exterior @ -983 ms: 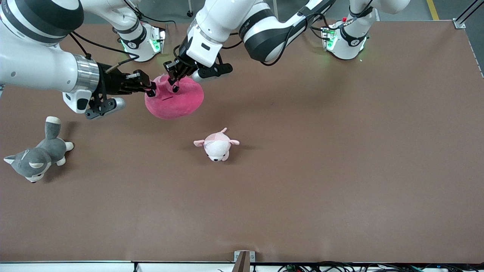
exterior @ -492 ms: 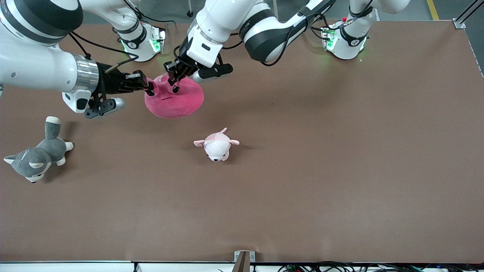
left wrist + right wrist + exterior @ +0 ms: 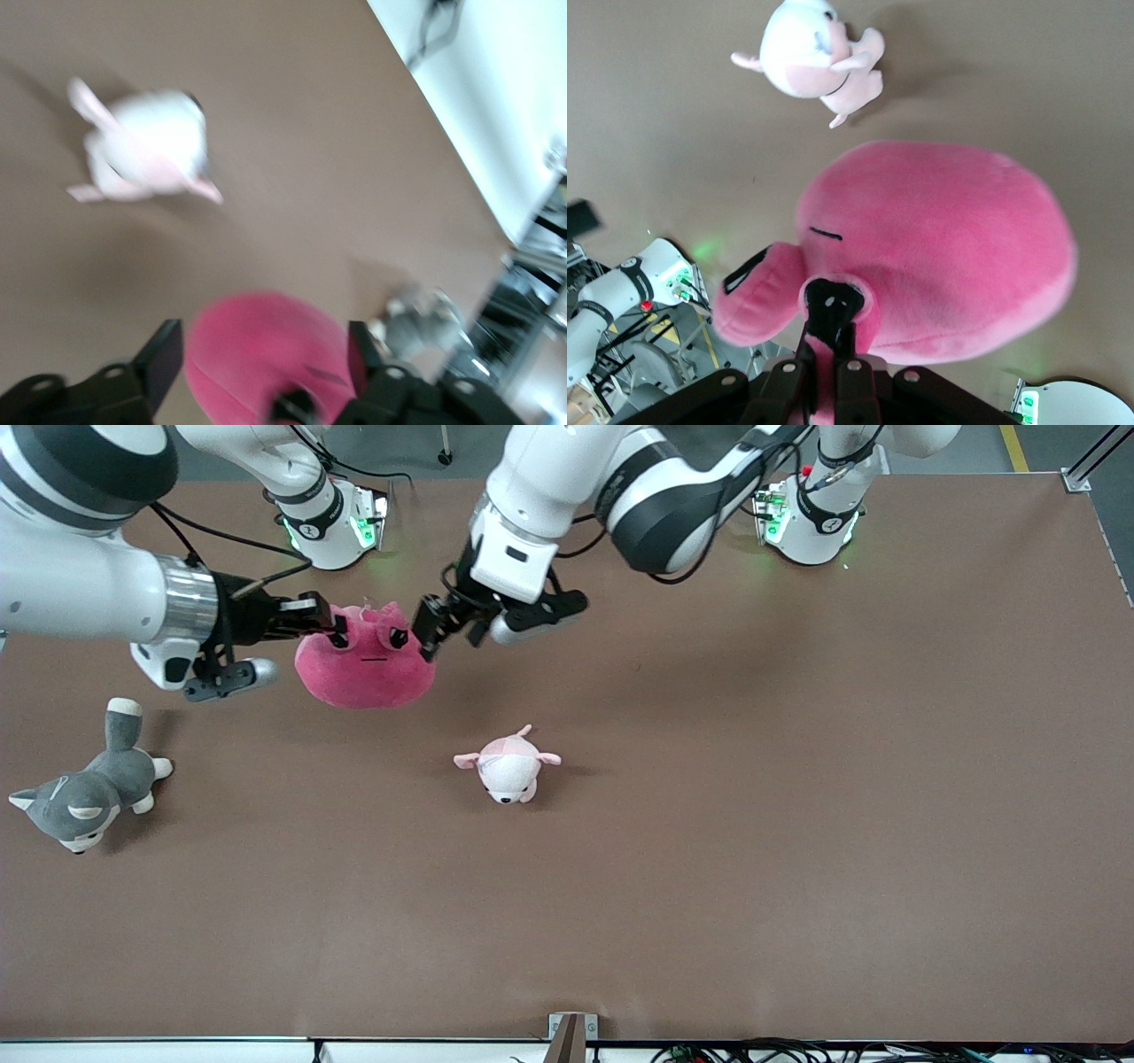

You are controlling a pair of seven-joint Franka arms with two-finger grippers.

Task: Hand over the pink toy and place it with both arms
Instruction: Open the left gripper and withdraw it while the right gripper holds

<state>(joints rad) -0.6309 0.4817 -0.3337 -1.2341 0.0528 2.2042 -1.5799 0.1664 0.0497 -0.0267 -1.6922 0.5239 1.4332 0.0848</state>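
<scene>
Hot-pink plush: the pink toy (image 3: 365, 666) hangs in the air over the table's right-arm end, face toward the front camera.
Right gripper (image 3: 336, 627): pinched shut on the toy near one ear nub; in the right wrist view its fingers (image 3: 829, 382) squeeze the fabric.
Left gripper (image 3: 431, 631): fingers spread apart, beside the toy, off it.
Change: half a second ago the left gripper was on the toy's top; it has let go and drawn aside, and the toy has swung toward the right arm.
Meaning: the handover looks done; placing remains.
Surface: brown table (image 3: 797, 824), matte, with a pale pink-and-white plush (image 3: 507, 766) and a grey dog (image 3: 84, 790).
Room: grey floor past the bases.
</scene>
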